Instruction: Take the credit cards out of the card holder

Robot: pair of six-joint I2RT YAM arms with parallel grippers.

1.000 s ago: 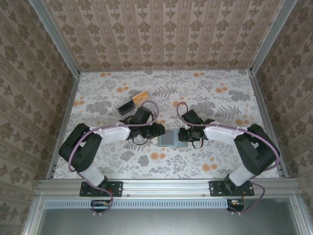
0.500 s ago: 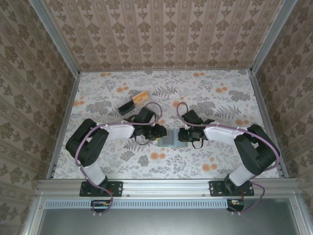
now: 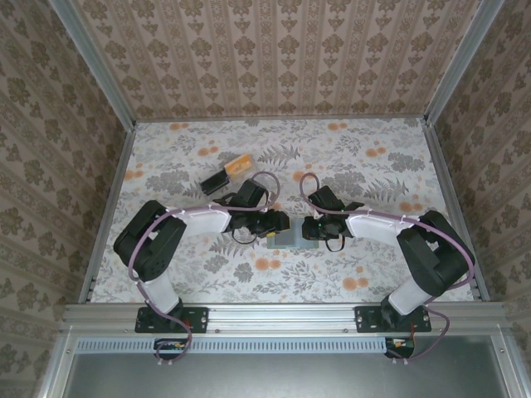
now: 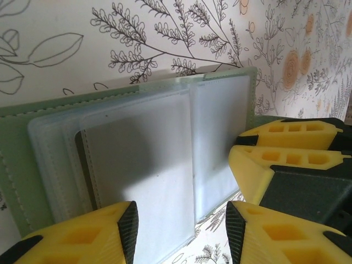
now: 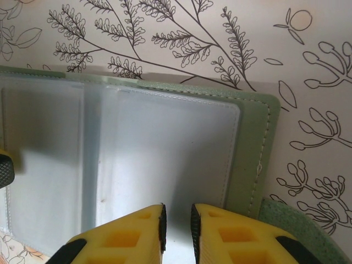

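Note:
The card holder (image 3: 287, 236) lies open on the floral table between my two grippers. It is grey-green (image 4: 16, 165) with frosted clear sleeves (image 5: 165, 143) inside. The credit cards are hidden; pale flat shapes show through the sleeves, and I cannot tell them apart. My left gripper (image 4: 181, 225) hangs open over the near edge of a frosted sleeve (image 4: 143, 165), one finger (image 4: 88, 234) on each side, nothing gripped. My right gripper (image 5: 177, 231) is shut to a thin slit, its tips on the holder's right panel. Its yellow fingers (image 4: 286, 148) also show at the right of the left wrist view.
A black-and-orange block (image 3: 226, 174) lies behind the left arm. Patterned walls with metal rails (image 3: 108, 215) close in the table on three sides. A textured green patch (image 5: 297, 225) sits beside the holder's right corner.
My left gripper has slid right to the holder's left half, and its jaws have opened wider. The right arm and the holder have stayed put.

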